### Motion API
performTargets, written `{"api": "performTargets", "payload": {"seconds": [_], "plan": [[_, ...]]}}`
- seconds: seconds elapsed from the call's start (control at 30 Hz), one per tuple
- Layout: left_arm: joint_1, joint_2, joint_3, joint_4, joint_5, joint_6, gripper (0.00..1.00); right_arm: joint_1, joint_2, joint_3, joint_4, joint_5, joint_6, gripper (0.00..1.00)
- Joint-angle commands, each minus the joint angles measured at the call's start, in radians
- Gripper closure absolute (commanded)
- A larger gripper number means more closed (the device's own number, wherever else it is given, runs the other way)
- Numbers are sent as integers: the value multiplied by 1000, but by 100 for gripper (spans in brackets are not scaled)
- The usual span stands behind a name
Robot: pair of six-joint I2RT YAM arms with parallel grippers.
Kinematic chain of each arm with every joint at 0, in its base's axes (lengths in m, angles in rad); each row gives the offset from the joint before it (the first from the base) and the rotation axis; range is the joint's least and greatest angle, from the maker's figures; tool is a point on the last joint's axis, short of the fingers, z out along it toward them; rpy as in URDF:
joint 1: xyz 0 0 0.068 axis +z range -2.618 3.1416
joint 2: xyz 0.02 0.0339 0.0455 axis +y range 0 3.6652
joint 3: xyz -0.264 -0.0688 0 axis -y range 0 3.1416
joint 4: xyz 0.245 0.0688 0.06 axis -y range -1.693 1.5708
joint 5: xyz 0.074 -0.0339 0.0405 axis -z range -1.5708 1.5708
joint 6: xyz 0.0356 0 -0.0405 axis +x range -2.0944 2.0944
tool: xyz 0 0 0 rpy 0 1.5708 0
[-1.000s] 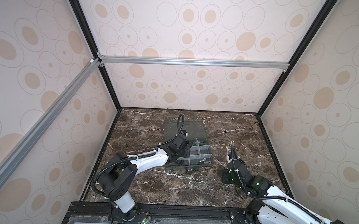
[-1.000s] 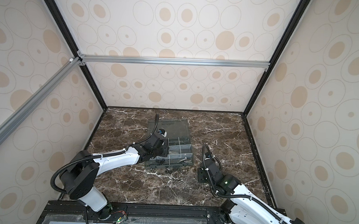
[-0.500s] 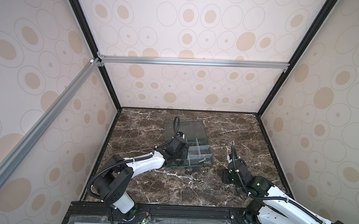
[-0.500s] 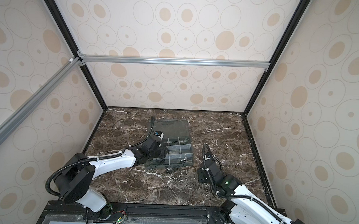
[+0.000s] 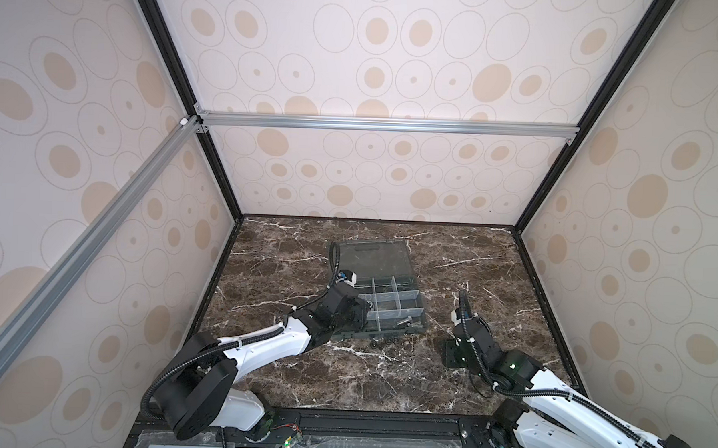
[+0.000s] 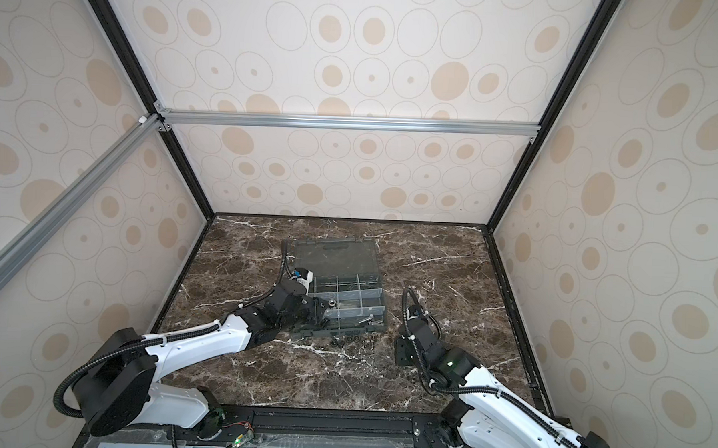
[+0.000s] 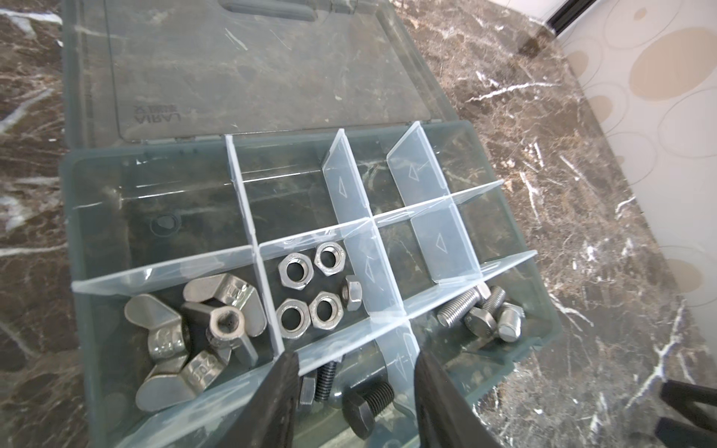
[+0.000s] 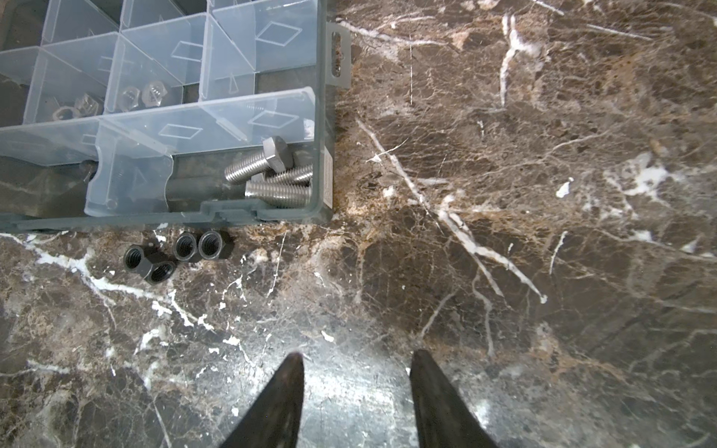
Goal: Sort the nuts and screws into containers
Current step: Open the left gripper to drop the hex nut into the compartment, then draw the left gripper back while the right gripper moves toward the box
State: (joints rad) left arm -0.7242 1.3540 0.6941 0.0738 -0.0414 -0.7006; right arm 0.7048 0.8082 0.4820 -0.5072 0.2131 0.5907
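While the left gripper hangs part-open over a black bolt in the organizer box, the right gripper, empty and parted, faces four black hex nuts ahead on the worktop, so near the box wall that a finger could strike it.

Both top views sit high at the near edge, behind the arm bases, and tilt down into the enclosure. They are far and wide, and show almost the same picture of the whole desk and both arms. The left wrist camera sits right behind the left claw, very close, looking obliquely down into the organizer box. The right wrist camera sits behind the right claw, close over bare desk, looking steeply down. Both wrist views share the box's corner compartment holding the silver screws.
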Motion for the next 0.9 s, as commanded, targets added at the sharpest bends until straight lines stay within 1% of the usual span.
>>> {"api": "performTargets", "payload": {"seconds": [0.0,0.6,0.87], "plan": [[12,-34,-22,37,6,-40,51,-4,12,-10,13,-15,8,51],[12,-118,-105,57,1,-102,51,-2,80,-29,121,-132,0,52],[12,-160,-144,62,-5,-123,51,16,100,-26,157,-160,-14,52]]}}
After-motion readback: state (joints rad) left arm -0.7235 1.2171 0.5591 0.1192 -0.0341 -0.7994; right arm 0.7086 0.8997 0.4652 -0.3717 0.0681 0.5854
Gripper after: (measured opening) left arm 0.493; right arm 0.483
